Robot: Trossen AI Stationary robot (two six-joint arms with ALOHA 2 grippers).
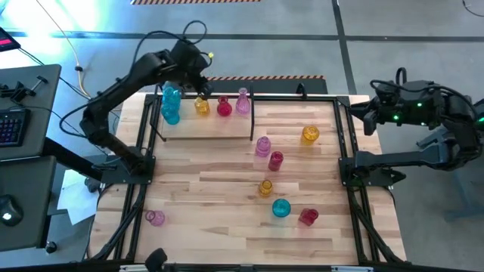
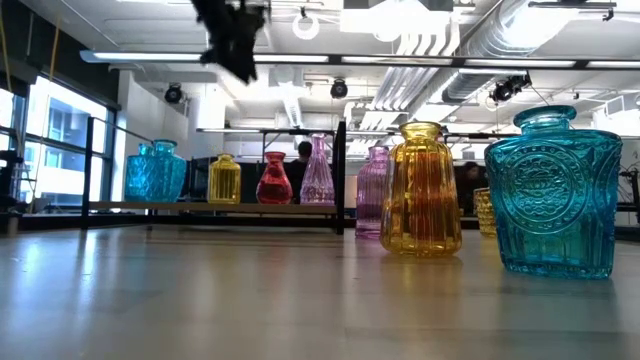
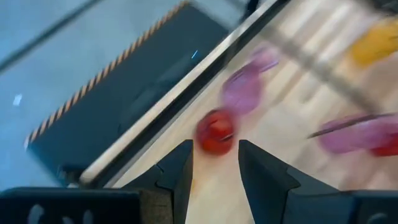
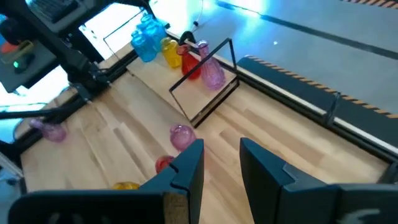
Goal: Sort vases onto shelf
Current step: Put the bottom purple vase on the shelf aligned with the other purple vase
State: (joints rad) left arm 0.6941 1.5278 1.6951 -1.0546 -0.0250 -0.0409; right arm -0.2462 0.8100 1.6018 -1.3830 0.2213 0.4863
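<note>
The shelf [image 1: 206, 128], black rods on a light plank, stands at the table's far left. On its plank stand two cyan vases [image 1: 171, 106], a yellow vase [image 1: 201, 106], a red vase [image 1: 224, 107] and a pink vase [image 1: 242, 100]. My left gripper [image 1: 200, 81] hovers above the shelf, slanting down, open and empty; in its wrist view the left gripper [image 3: 216, 155] frames the red vase [image 3: 214, 132] far below. My right gripper [image 4: 222, 155] waits open and empty by the table's right edge, seen from above as the right gripper [image 1: 360, 118].
Loose vases stand upright on the tabletop: pink [image 1: 262, 145], red [image 1: 275, 160], yellow [image 1: 310, 134], small yellow [image 1: 265, 187], cyan [image 1: 280, 208], red [image 1: 308, 217], and pink [image 1: 155, 218] near the front left. A desk with a keyboard [image 1: 11, 125] is left of the table.
</note>
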